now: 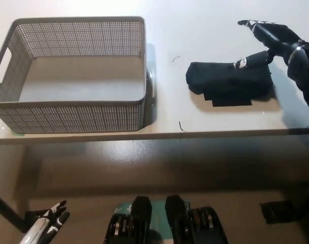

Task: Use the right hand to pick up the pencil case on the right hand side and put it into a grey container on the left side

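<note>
White table (215, 25): grey container (73, 73) left of pencil case (228, 81). Right hand (269, 43) spread open over case's far right end, gripping nothing. Left hand (47, 229) low, below table, fingers apart.

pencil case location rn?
Head view: the black pencil case lies flat on the right half of the white table, right of the grey container, with the open right hand at its far right end.

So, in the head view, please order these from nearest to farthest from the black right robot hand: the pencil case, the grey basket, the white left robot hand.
1. Black pencil case, at the right robot hand.
2. Grey basket, on the table's left.
3. White left robot hand, bottom left, below the table edge.
</note>
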